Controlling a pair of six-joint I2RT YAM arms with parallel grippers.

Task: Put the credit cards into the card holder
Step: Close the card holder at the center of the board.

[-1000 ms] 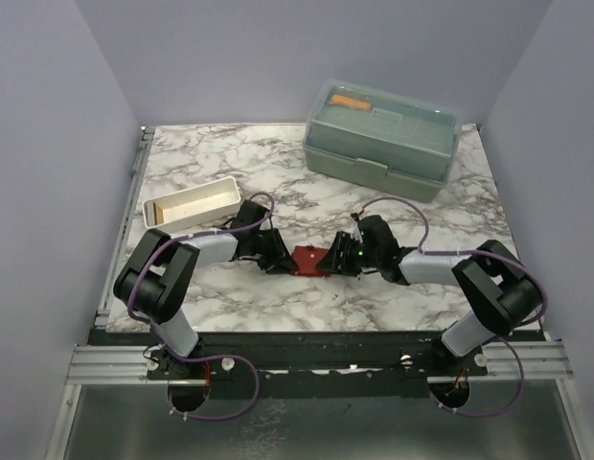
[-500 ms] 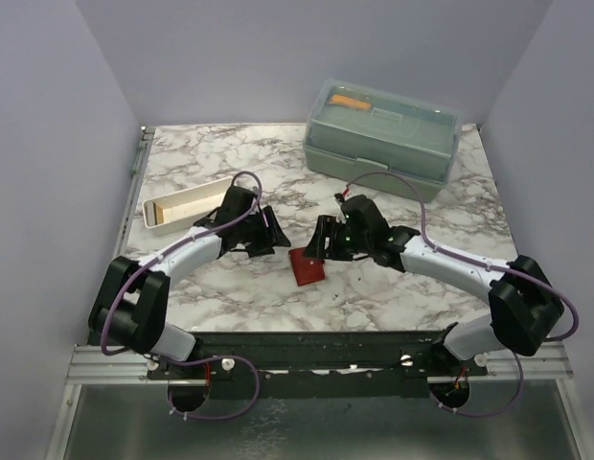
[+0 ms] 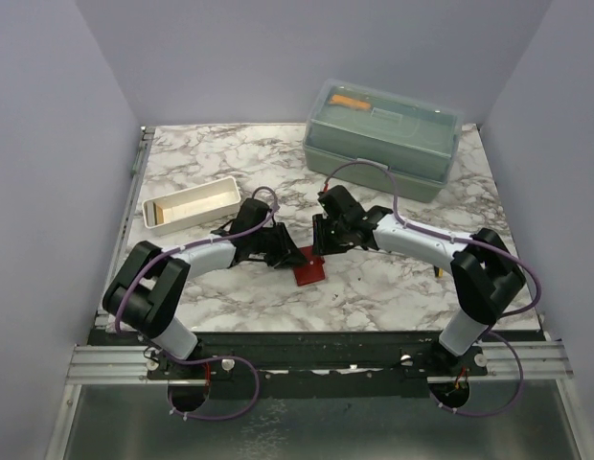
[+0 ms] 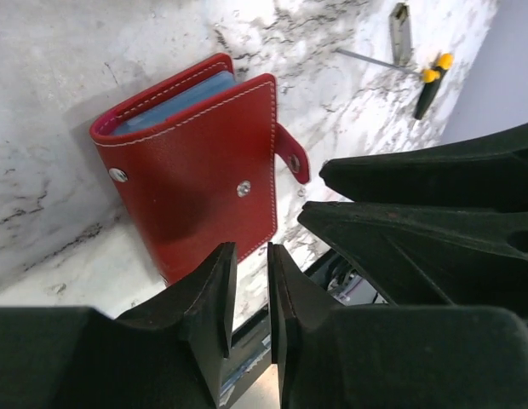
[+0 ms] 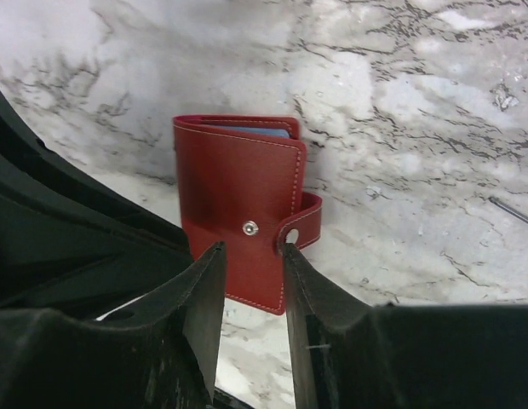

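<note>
Dark-red card holder (image 3: 308,270) lies folded, its strap unsnapped, on the marble tabletop (image 3: 393,287) near the front middle, between the two arms. The left gripper (image 4: 248,256) hangs just over one edge and the right gripper (image 5: 251,251) just over the strap edge. Both jaws stand narrowly apart, clamping nothing. Both arms look equally near, so opening it likely needs one pinning and one lifting the flap.

place: robot lab, a closed test cell | walls: plain lilac panels (image 3: 48,144) stand around the counter (image 3: 393,287) on three sides | mounting: left arm (image 3: 196,257) and right arm (image 3: 422,244) are bolted to an aluminium rail (image 3: 115,362) at the near edge | wiring: purple cables (image 3: 220,407) run uncovered along both arms
</note>
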